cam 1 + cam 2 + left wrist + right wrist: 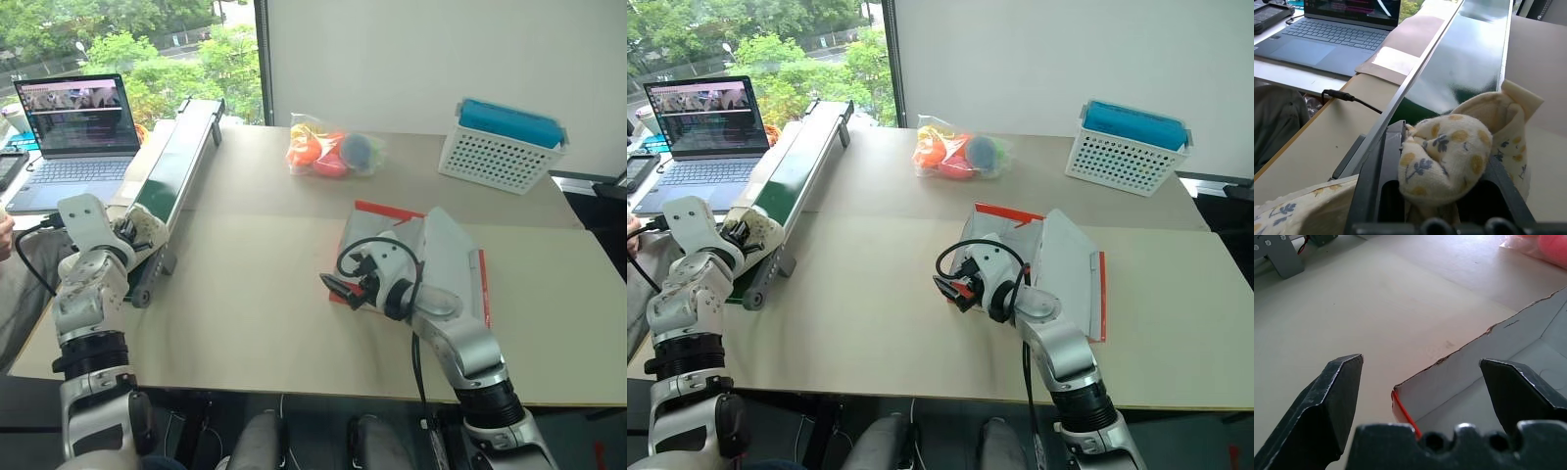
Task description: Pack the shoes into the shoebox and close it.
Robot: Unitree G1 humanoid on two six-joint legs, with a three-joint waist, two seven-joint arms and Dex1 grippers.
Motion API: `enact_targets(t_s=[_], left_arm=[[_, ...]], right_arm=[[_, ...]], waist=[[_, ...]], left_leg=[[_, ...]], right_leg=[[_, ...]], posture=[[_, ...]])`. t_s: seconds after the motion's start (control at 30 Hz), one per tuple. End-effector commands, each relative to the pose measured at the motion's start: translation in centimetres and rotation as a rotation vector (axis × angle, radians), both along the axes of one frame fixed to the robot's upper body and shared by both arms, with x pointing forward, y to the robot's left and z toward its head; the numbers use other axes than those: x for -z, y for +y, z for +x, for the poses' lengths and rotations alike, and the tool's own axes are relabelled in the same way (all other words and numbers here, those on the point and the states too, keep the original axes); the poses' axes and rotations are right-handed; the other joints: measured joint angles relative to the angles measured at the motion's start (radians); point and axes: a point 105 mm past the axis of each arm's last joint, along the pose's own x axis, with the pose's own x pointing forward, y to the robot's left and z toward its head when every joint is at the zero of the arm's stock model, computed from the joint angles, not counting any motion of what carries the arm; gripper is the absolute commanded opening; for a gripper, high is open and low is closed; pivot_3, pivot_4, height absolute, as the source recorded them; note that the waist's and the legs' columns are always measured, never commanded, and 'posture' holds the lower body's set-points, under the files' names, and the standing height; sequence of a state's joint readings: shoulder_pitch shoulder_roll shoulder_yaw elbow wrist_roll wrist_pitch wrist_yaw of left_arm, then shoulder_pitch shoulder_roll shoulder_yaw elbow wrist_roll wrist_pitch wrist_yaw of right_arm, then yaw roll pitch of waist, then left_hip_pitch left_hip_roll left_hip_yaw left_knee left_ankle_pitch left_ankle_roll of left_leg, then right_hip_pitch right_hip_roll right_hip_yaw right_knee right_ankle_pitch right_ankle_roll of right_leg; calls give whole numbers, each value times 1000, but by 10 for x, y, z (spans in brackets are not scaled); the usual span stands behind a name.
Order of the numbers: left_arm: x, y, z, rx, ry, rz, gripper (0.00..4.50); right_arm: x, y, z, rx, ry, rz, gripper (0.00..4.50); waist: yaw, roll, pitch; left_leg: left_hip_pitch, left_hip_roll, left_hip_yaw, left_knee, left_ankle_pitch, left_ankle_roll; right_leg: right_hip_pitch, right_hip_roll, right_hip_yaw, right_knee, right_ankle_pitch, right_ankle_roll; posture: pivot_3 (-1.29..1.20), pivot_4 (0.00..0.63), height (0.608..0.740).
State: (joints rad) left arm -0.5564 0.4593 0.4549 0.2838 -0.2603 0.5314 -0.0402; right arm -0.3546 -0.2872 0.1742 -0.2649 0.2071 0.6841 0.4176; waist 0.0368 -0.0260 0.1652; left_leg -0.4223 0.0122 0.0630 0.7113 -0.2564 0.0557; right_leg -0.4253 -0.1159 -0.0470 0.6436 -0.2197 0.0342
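Left gripper (pixel 137 231) at table's (pixel 255 294) 9 o'clock edge, clenched on cream floral-print shoe (pixel 1449 152), beside green conveyor (pixel 176 166). Right gripper (pixel 338 287) fingers spread wide, straddling near corner of shoebox (pixel 1459 367). Shoebox (pixel 460 259) open, right of table centre, whitish inside showing. Bag of coloured balls (pixel 333 149) at 12 o'clock; white basket (pixel 500 147) at 2 o'clock. Laptop (pixel 73 137) at 10 o'clock.

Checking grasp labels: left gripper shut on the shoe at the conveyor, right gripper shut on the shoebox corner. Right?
Not the right one. The right gripper is open, its fingers straddling the shoebox corner, as the right wrist view shows. The left gripper is shut on the shoe at the conveyor.
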Motion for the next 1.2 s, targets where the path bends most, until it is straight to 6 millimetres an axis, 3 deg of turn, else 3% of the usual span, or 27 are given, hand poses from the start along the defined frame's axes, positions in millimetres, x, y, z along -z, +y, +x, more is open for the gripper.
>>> enact_targets(t_s=[0.03, 0.27, 0.33, 0.47, 0.7, 0.83, 0.97, 1.1, 1.2], left_arm=[[-30, -28, 12, 99, -150, -48, 1273], [-36, -68, 23, 183, -270, -430, 1273], [-38, -97, 28, 265, -273, -505, 1273], [-38, -177, 34, 467, -213, -718, 1273], [-41, -278, 27, 750, -104, -835, 1273], [-40, -299, 23, 811, -75, -865, 1273], [-51, -314, 19, 872, -87, -869, 1273], [-54, -319, 19, 890, -90, -865, 1273], [-64, -315, 21, 896, -136, -854, 1273]], right_arm=[[-27, -8, 11, 63, -86, 64, 4500], [-30, -22, 28, 217, -22, 188, 4500], [-34, -24, 28, 246, 1, 256, 4500], [-40, -33, 26, 312, 54, 387, 4500], [-40, -38, 24, 393, 86, 403, 4500], [-38, -40, 25, 437, 87, 382, 4500], [-47, -40, 25, 433, 65, 386, 4500], [-53, -28, 26, 393, 41, 349, 4500], [-68, -9, 22, 285, 22, 385, 4500]], waist=[[4, 0, 0], [1, 0, 0], [-4, 0, 0], [-4, -1, 0], [-27, -1, 1], [-29, -1, 1], [-24, -1, 1], [-24, -1, 1], [-25, -1, 1]], left_leg=[[0, 0, 0, 0, 0, 0], [-3, 0, -1, 1, 2, -3], [-3, 0, 0, 0, 3, -5], [-3, 0, -1, 1, 0, 0], [-4, 0, 0, 1, -1, 3], [-4, 0, 1, 1, -1, 2], [-5, 0, 0, 1, -1, 2], [-5, 0, 0, 1, -1, 3], [-5, 0, 0, 1, -1, 3]], right_leg=[[0, 0, 0, 0, 0, 0], [0, 0, -1, -2, 0, 0], [-1, 1, 0, -2, 0, 0], [0, 1, -1, -2, 0, 0], [-2, 3, 1, -2, 0, 0], [-2, 4, 1, -2, 0, 0], [-2, 3, 1, -2, 0, 0], [-2, 3, 1, -2, 0, 1], [-2, 3, 1, -2, 0, 1]], posture=[[0, 150, 705], [0, 150, 705], [0, 150, 705], [0, 150, 705], [0, 150, 705], [0, 150, 705], [0, 150, 705], [0, 150, 705], [0, 150, 705]])
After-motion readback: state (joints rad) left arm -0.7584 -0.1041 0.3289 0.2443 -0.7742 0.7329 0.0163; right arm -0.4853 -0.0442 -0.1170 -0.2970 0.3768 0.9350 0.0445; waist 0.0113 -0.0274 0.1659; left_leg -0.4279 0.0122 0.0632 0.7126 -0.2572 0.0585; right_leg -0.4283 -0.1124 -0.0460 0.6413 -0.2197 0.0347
